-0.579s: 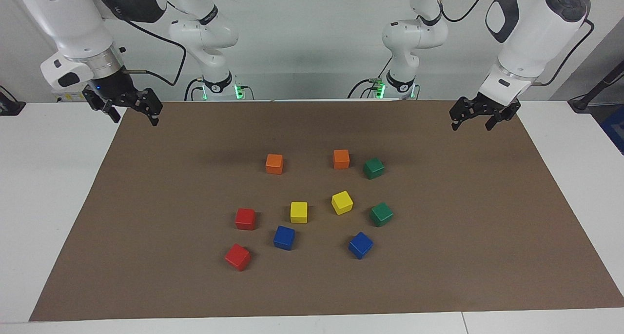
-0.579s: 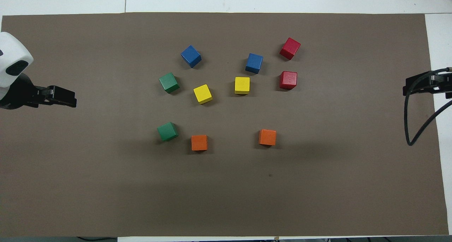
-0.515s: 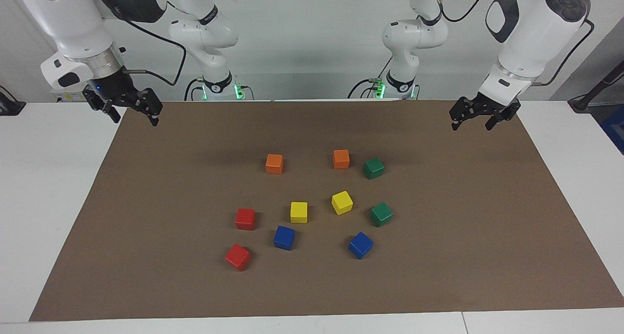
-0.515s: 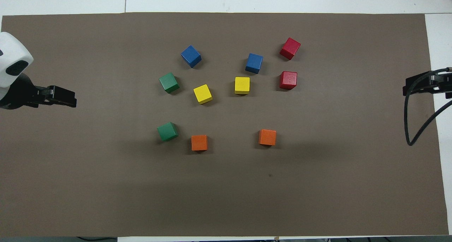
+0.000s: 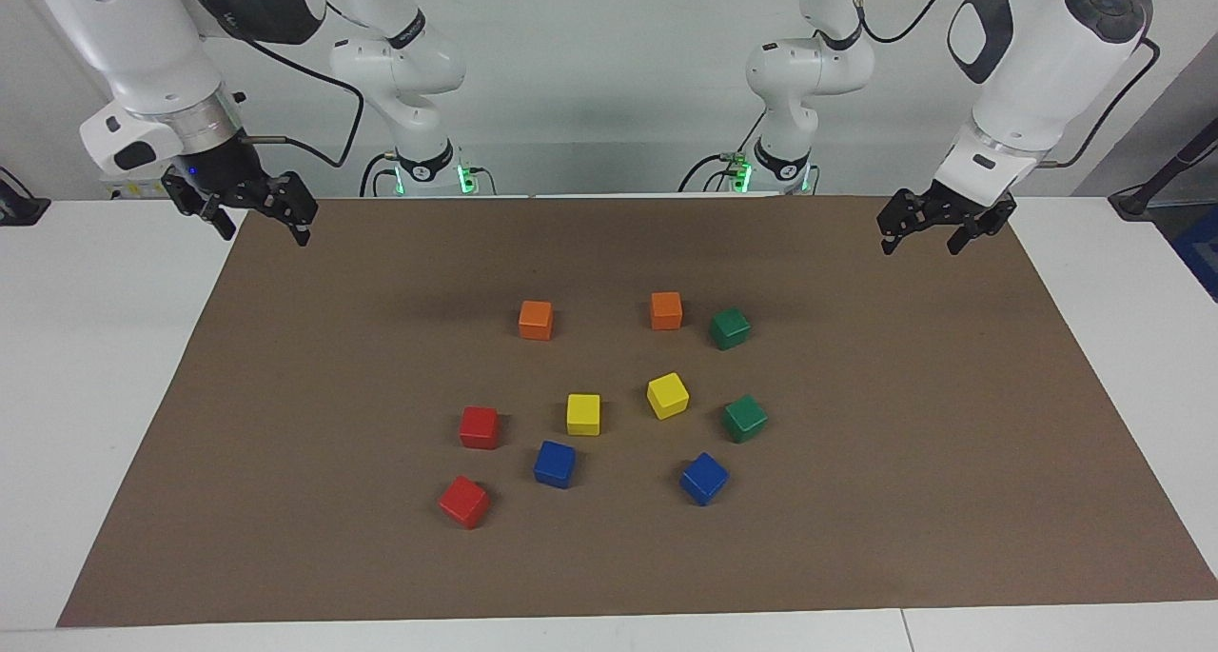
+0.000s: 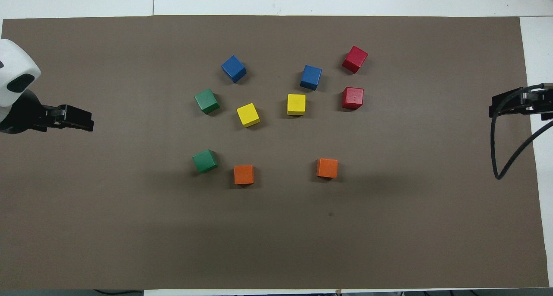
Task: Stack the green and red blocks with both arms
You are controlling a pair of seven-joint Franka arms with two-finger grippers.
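Two green blocks lie on the brown mat toward the left arm's end: one (image 5: 730,328) (image 6: 204,160) beside an orange cube, one (image 5: 744,418) (image 6: 206,101) farther from the robots. Two red blocks lie toward the right arm's end: one (image 5: 479,427) (image 6: 352,98), and one (image 5: 464,502) (image 6: 354,59) farther out and turned at an angle. All four sit singly on the mat. My left gripper (image 5: 919,243) (image 6: 84,119) hangs open and empty over the mat's edge at its own end. My right gripper (image 5: 266,231) (image 6: 497,108) hangs open and empty over the mat's edge at its end.
Two orange cubes (image 5: 536,320) (image 5: 666,310), two yellow cubes (image 5: 583,414) (image 5: 667,395) and two blue cubes (image 5: 555,464) (image 5: 703,479) lie among the task blocks in the mat's middle. The brown mat (image 5: 952,462) covers most of the white table.
My right gripper has edged slightly inward toward the mat's middle. The left arm and all cubes have stayed still.
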